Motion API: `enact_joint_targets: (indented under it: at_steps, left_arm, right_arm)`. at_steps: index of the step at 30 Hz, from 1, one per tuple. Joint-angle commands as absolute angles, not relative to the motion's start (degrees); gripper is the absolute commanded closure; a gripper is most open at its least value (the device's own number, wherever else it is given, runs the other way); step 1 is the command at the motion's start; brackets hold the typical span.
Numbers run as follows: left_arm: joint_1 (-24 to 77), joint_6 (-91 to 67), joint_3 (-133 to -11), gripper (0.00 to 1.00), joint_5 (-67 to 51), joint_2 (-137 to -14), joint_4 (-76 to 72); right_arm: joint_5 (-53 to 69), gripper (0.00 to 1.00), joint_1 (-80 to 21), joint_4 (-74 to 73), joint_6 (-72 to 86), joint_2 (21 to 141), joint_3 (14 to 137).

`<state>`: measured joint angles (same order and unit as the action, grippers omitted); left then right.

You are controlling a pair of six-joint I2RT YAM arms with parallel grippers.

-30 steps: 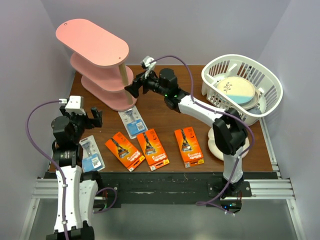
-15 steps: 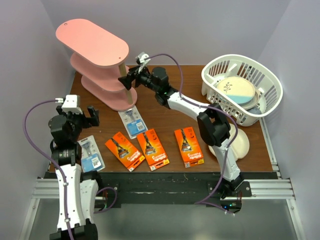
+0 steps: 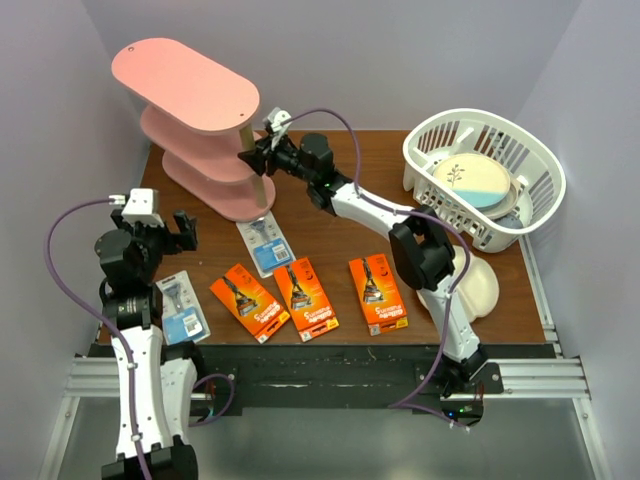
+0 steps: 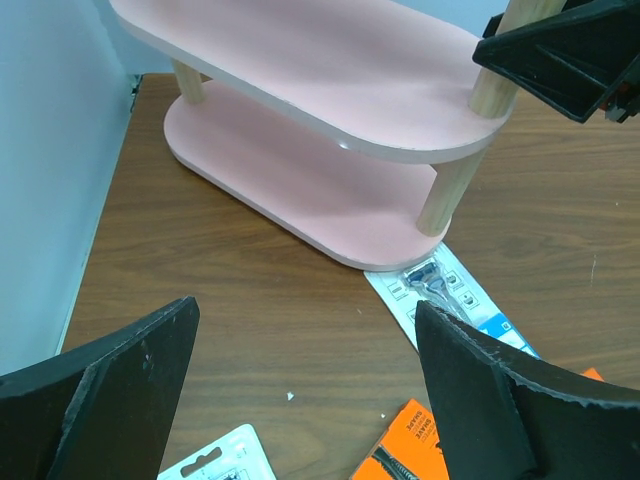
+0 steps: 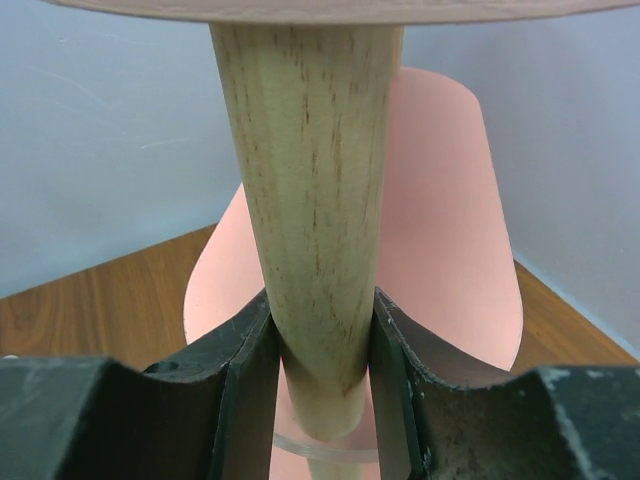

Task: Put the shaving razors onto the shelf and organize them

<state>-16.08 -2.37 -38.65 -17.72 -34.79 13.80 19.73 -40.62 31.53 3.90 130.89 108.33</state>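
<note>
Brown wood-grain tabletop [image 3: 330, 215] between pale lilac walls carries everything. Largest is the pink shelf [image 3: 185, 85], standing far left with its long axis running from far-left to near-right; no board surface that shows bears a pack. The right gripper [image 3: 252, 160] reaches across to the shelf's near-right end, its fingers [image 5: 245, 370] pressed on either side of a wooden post [image 5: 310, 150], so it grips the shelf, not a razor. The left gripper [image 4: 305, 400] hangs wide open and empty over the near-left table. All five shaving razors [image 3: 378, 292] lie flat on the near side of the shelf: one blister card [image 3: 263, 243] touching the bottom board's edge, another [image 3: 183, 310] beside the left arm, and three orange packs [image 3: 305, 297] in a row. The left arm looks nearer to either card.
</note>
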Motion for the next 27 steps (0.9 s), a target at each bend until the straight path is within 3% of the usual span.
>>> enact_joint_targets:
  at_steps: [1, 12, 18, 27]
  left_arm:
    - [-16.52, -2.29, -38.23, 0.06, -20.47, -35.42, 10.11]
    - [-16.52, -0.71, -37.88, 0.06, -19.70, -37.09, 8.00]
    - [-16.61, -0.52, -38.67, 0.06, -14.34, -41.48, -1.12]
    - [-16.44, -8.77, -52.54, 0.00, -13.36, -65.10, -19.67]
  right_arm:
    - [16.96, 0.73, -35.25, 31.12, 1.50, 128.67, 112.49]
    - [15.64, 0.82, -29.71, 29.88, -1.48, 130.69, 117.33]
    - [16.26, 0.86, -25.94, 28.48, -2.02, 129.81, 116.72]
    - [18.11, 0.90, -17.50, 23.65, -3.87, 129.64, 118.39]
